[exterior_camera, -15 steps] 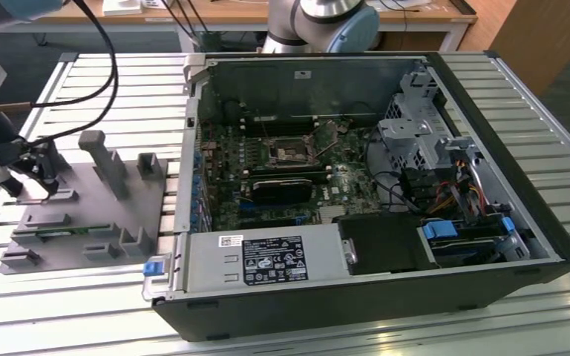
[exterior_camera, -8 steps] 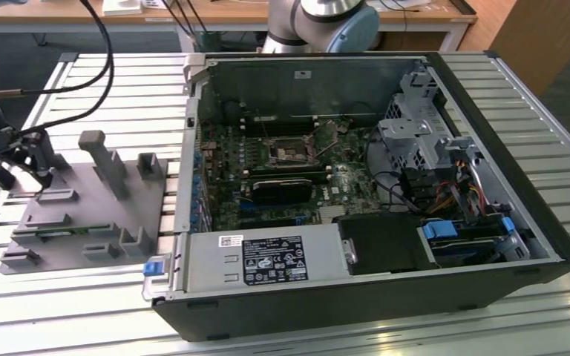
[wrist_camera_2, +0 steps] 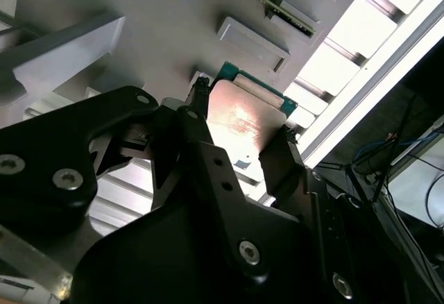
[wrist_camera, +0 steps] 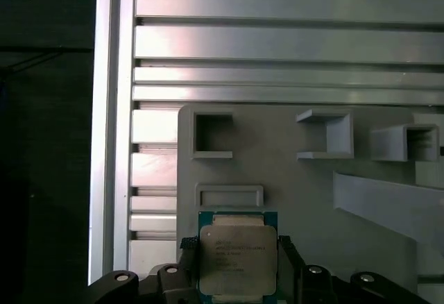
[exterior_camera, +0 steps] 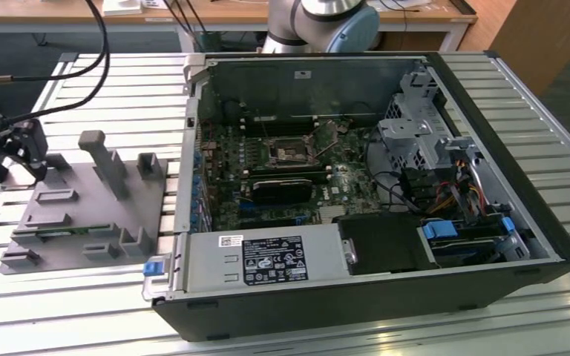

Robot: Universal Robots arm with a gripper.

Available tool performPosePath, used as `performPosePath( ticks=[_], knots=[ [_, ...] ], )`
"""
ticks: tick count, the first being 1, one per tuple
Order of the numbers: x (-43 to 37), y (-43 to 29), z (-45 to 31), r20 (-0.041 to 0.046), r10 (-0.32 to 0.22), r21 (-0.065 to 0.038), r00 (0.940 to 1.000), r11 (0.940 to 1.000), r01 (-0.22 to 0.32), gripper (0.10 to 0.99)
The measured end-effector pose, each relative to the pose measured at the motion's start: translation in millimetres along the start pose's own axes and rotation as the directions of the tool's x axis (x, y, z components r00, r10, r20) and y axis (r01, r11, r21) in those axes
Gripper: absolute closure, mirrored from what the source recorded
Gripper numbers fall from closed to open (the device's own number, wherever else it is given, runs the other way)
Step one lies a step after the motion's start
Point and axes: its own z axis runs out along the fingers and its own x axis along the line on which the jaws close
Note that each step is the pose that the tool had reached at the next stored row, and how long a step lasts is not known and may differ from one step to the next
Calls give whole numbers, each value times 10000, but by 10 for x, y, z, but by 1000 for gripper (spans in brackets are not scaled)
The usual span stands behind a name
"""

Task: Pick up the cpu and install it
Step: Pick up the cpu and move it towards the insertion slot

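Item: cpu (wrist_camera: 238,259), shiny top up, just inside one edge of the grey plate (wrist_camera: 291,186). We record the gripper (wrist_camera_2: 241,115) closed narrow on two opposite sides of it. Risk, in our judgement: so thin a hold may let it tilt or slip onto the plate.

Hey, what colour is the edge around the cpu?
The cpu edge is green, clearest in the first wrist view.

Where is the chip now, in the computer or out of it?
Out. The end effector grips the chip at the grey holder plate, beside the computer.
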Motion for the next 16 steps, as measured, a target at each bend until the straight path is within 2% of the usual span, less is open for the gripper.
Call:
performPosePath(
  ticks=[6,16],
  knots=[
    [-2,7,-122,-1,0,1,10000,10000,0,541],
    [-4,13,-217,0,1,0,10000,10000,-1,541]
  ],
)
